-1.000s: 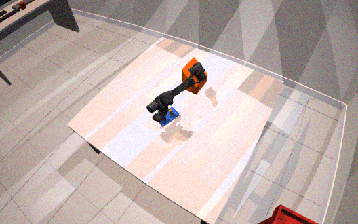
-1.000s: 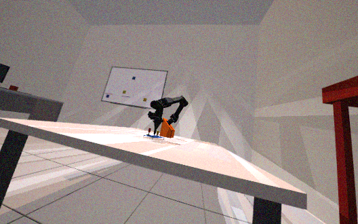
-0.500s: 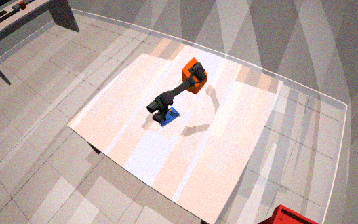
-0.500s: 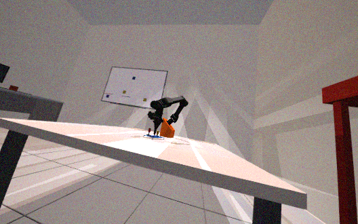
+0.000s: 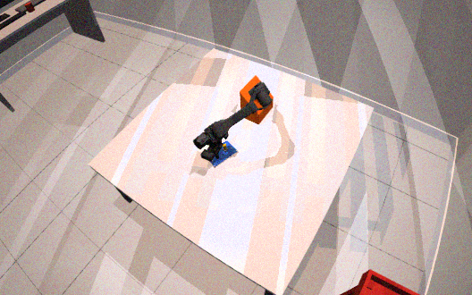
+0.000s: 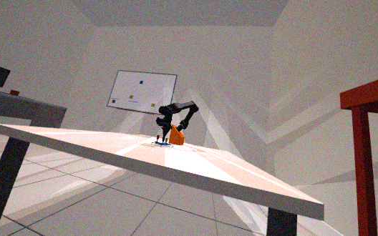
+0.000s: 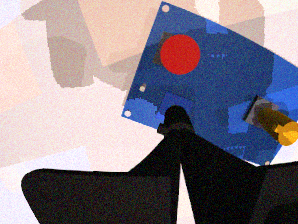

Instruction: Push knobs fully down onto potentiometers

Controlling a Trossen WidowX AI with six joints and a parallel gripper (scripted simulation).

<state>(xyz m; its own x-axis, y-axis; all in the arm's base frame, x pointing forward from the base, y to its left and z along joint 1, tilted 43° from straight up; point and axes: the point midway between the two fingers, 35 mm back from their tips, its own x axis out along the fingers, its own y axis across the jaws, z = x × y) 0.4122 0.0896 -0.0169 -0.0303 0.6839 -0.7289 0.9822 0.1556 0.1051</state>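
Observation:
The blue circuit board [image 5: 227, 155] [image 7: 210, 82] stands on the table, seen edge-on in the exterior view. The red knob [image 7: 180, 54] [image 6: 157, 137] stands upright over its potentiometer, whose dark edge shows at its left. The yellow knob [image 7: 287, 134] [image 6: 166, 139] [image 5: 225, 146] stands on the other potentiometer [image 7: 257, 109], at the right in the wrist view. How far down each knob sits is hard to tell. My gripper [image 7: 178, 136] [image 6: 164, 141] is shut and empty. Its tips are over the board's near edge, between the knobs and touching neither. The arm hides the red knob in the top view.
The orange block [image 5: 249, 106] [image 6: 176, 136] is at the arm's base, behind the board. A desk [image 5: 19, 33] with a monitor stands off to the left. A red stand [image 6: 366, 143] is at the right, away from the table [image 5: 162, 188].

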